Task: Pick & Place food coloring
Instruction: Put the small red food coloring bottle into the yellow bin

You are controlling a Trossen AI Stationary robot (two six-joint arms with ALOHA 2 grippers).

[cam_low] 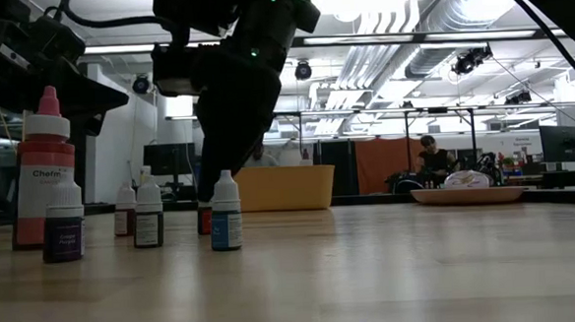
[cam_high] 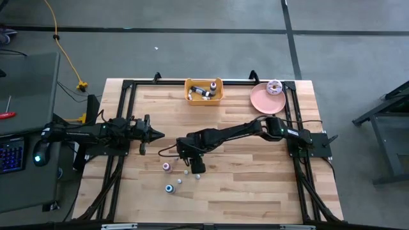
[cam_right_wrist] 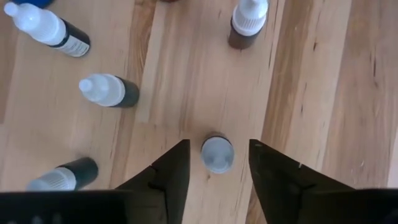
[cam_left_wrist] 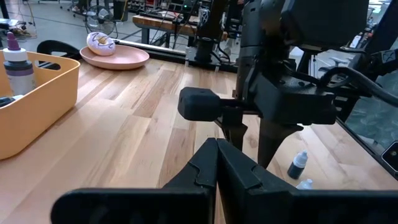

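Note:
Several tiny food coloring bottles with whitish caps stand on the wood table near its near-left part (cam_high: 167, 167) (cam_low: 225, 212); a taller red one (cam_low: 41, 164) stands among them. My right gripper (cam_right_wrist: 218, 143) (cam_high: 193, 163) points down, open, with its fingers on either side of one upright bottle's cap (cam_right_wrist: 217, 154), with a gap showing on each side. More bottles sit in the yellow bin (cam_high: 204, 91). My left gripper (cam_left_wrist: 217, 163) (cam_high: 153, 133) is shut and hovers at the table's left side.
A pink plate with a donut (cam_high: 268, 96) rests near the far right corner, beside the yellow bin (cam_left_wrist: 31, 99). Other bottles stand close around my right gripper (cam_right_wrist: 109, 90) (cam_right_wrist: 247, 22) (cam_right_wrist: 62, 175). Bare wood stretches across the table's middle and right.

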